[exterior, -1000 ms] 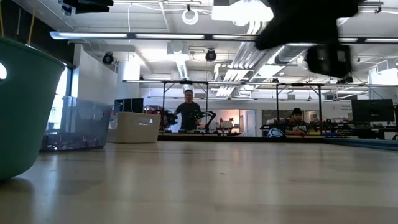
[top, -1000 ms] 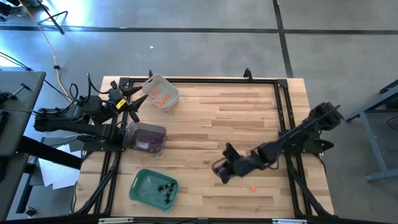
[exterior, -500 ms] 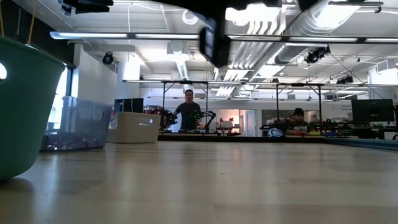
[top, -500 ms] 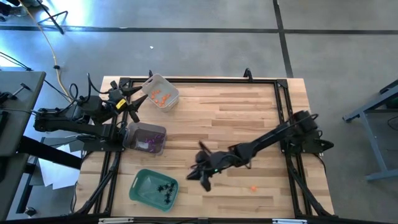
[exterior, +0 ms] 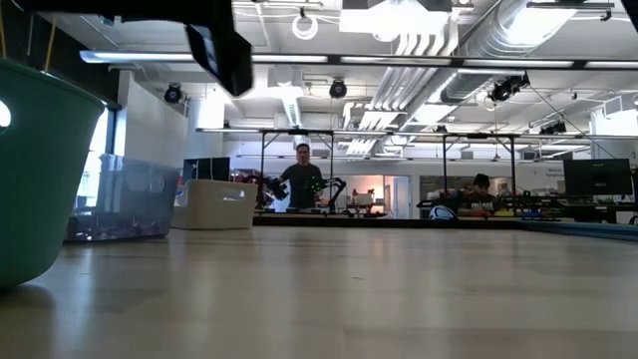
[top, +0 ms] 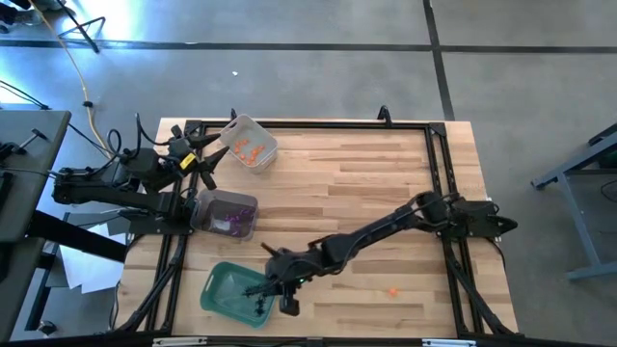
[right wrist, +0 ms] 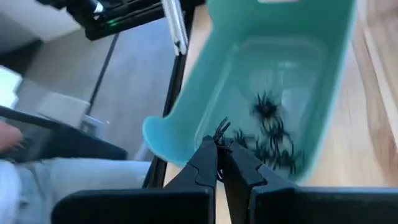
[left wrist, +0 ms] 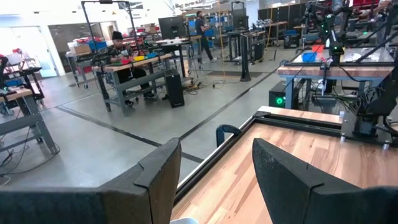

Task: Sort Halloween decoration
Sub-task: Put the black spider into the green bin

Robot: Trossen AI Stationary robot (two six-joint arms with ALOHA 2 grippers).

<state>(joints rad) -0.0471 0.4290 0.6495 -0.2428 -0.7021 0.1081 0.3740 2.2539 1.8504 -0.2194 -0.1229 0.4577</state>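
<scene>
Tabletop (top: pixel 366 183): light wood planks, black frame around edge. Three trays on its left side. Clear tray (top: pixel 250 144) at far corner, tilted. Second clear tray (top: pixel 226 214) near left edge, approx. mid-depth. Green tray (top: pixel 218 289) at near-left corner, separate from both. Floor (top: pixel 318 67): grey concrete w/ dark seam lines. Low view: person (exterior: pixel 302 180) standing at benches in background; second person (exterior: pixel 478 195) seated to the right.

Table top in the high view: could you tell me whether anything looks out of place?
Yes: one orange trinket lies loose on the bare wood near the right front, apart from the others, which sit in the clear tray at the far left.
</scene>
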